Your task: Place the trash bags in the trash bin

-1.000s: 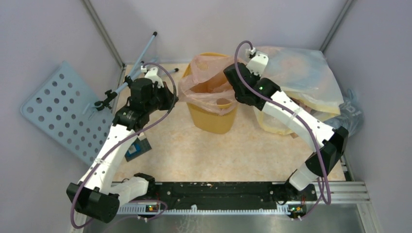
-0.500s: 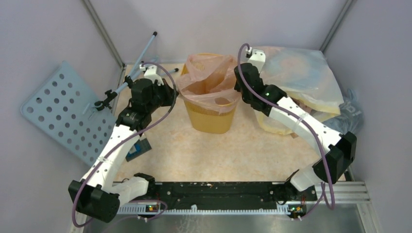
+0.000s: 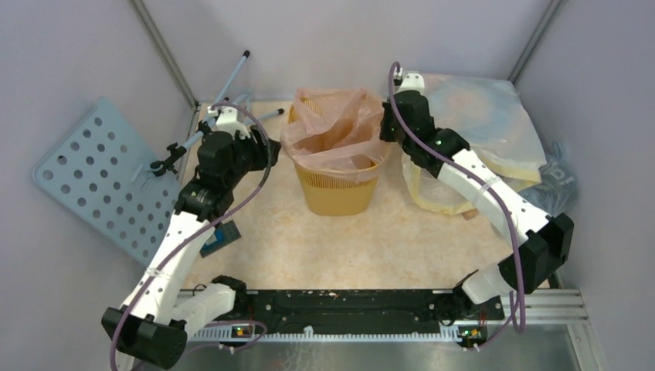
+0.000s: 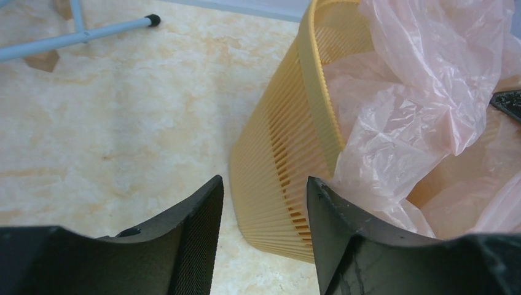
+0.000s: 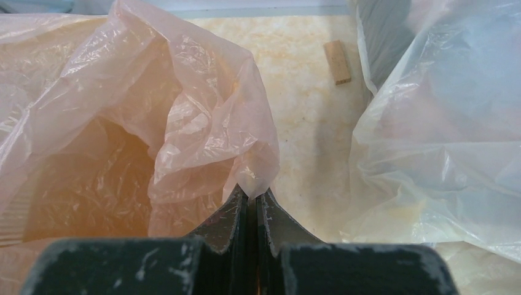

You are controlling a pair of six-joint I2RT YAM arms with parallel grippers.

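Edge of the pink bag (image 5: 203, 123) is pinched in the closed right gripper (image 5: 252, 196) at the bin (image 3: 340, 193) rim; left gripper (image 4: 264, 184) is seen parted, empty.

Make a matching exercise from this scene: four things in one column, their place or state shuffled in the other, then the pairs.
Column one
1. left gripper
2. right gripper
3. pink bag
4. whitish sack

Column two
A. lying to the right of the yellow bin
B. pinched shut on thin pink film
C. draped over the bin's mouth
D. open, holding nothing

Pairs: 1-D, 2-B, 3-C, 4-A
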